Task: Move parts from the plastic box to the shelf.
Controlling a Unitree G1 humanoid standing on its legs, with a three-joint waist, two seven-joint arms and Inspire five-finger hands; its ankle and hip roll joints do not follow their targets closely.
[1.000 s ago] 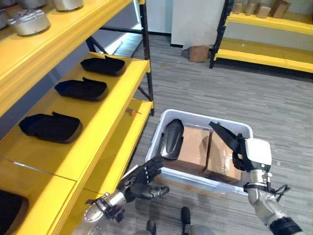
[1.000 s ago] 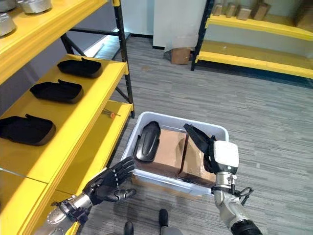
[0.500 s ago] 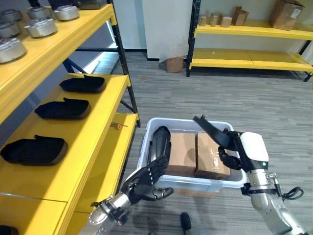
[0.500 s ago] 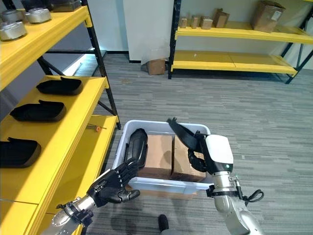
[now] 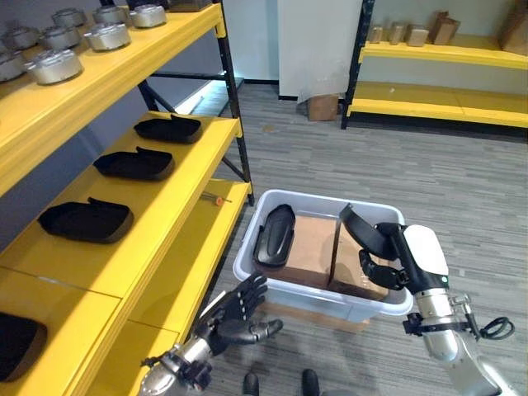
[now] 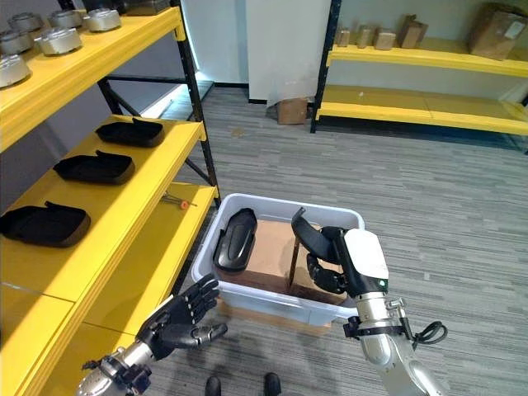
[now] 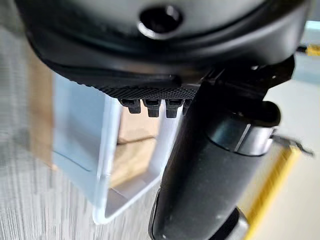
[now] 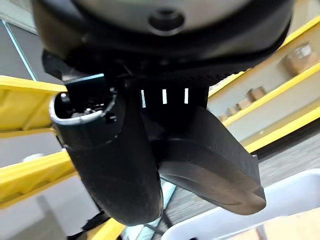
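Comparing with half a second ago, your right hand (image 6: 334,262) has risen higher over the plastic box (image 6: 216,285), fingers curled round a black part (image 6: 304,233). Your left hand (image 6: 183,318) hangs slack and spread beside the box's near corner. A second black part (image 6: 235,239) lies on the cardboard boxes (image 6: 272,252) inside. Four more rest on the yellow shelf (image 5: 177,177). Your right wrist view shows the held part's underside (image 8: 210,165).

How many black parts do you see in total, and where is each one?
6: four on the yellow shelf at and, one in the plastic box, one in the right hand. More may be hidden.
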